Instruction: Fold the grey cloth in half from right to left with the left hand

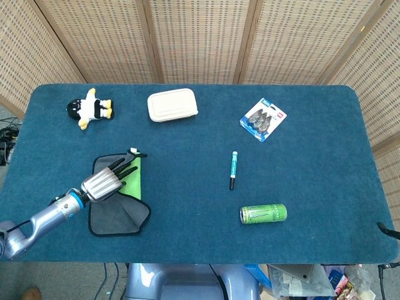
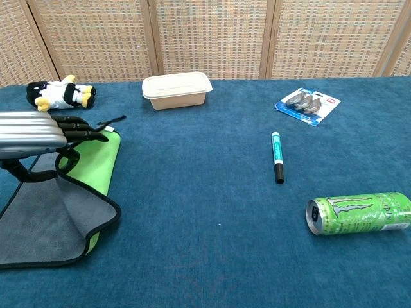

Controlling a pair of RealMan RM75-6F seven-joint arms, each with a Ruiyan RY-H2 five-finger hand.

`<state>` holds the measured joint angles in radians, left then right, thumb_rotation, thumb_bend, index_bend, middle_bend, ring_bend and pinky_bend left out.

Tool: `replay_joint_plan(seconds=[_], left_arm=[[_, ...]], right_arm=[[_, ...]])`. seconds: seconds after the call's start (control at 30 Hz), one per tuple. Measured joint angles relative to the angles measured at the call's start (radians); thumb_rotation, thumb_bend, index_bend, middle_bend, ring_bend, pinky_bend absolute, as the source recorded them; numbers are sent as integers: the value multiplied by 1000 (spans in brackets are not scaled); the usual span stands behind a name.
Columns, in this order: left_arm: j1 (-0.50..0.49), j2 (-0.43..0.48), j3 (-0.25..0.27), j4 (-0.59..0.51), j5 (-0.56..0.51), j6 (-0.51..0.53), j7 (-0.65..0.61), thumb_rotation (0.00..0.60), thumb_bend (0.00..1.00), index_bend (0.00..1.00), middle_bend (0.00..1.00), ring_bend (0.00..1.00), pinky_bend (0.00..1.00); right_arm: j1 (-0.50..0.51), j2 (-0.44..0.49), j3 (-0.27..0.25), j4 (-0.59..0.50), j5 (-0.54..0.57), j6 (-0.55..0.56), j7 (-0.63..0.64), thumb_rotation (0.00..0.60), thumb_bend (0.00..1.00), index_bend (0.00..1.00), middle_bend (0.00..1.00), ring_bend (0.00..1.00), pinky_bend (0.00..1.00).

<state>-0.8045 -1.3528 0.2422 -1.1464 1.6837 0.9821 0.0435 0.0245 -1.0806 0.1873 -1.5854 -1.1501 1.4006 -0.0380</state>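
The grey cloth (image 1: 115, 216) (image 2: 45, 221) lies at the table's near left, black-edged, with its right side lifted and turned over so its green underside (image 1: 133, 182) (image 2: 96, 163) shows. My left hand (image 1: 102, 181) (image 2: 35, 135) grips that raised edge and holds it above the cloth's middle, fingers pointing right. The cloth's far right corner with a white tag sticks up beside the fingertips. A bit of my right hand appears at the head view's right edge.
A toy penguin (image 1: 89, 109) (image 2: 59, 94) and a cream lidded box (image 1: 172, 104) (image 2: 176, 89) sit at the back left. A green marker (image 1: 233, 169) (image 2: 277, 156), a green can (image 1: 263, 214) (image 2: 358, 213) and a blister pack (image 1: 264, 119) (image 2: 307, 104) lie to the right.
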Motion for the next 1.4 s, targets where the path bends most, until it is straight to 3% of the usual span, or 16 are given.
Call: replay_joint_plan(seconds=[0.63, 1.4], left_arm=[[101, -49, 18, 171, 40, 56, -177, 600, 572, 642, 0, 0, 0], [153, -68, 17, 261, 61, 76, -264, 600, 572, 642, 0, 0, 0]], right_arm=[[2, -3, -5, -7, -5, 2, -12, 600, 0, 0, 0, 0, 0], [3, -6, -10, -15, -12, 8, -24, 600, 0, 0, 0, 0, 0]])
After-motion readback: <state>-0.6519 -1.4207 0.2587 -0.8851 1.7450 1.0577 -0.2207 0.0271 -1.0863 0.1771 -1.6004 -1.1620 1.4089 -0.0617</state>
